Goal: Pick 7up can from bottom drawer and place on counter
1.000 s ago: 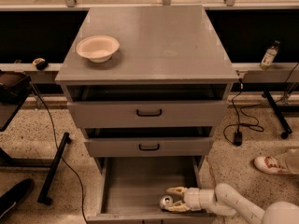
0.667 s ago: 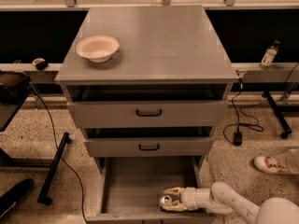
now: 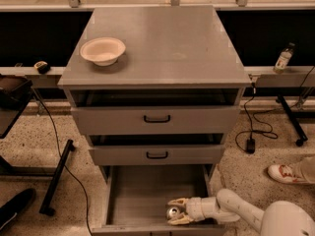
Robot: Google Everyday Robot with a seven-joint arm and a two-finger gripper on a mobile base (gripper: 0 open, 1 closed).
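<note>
7up can (image 3: 173,212) standing upright on the floor of the bottom drawer (image 3: 142,193), near its front right corner, silver top facing up. The drawer is pulled fully out, which exposes the can from above and from the right. The tool (image 3: 170,211) has entered low from that side, its white arm (image 3: 238,211) reaching over the drawer's right wall. The tool's two pale fingers (image 3: 178,201) are spread and lie level, one behind the can and one in front, so that the can sits in the gap; whether either finger touches it cannot be told. This horizontal straddle suits a side grasp on a round body, and the likely step in hand is closing on the can before lifting. The two shallower drawers above, upper (image 3: 157,118) and middle (image 3: 156,155), stand only slightly open, so a lift probably needs to draw outward first to clear their fronts. The worktop (image 3: 167,48) carries a bowl (image 3: 102,50) at its left, toward the front; the remaining surface to the right offers room for placing.
</note>
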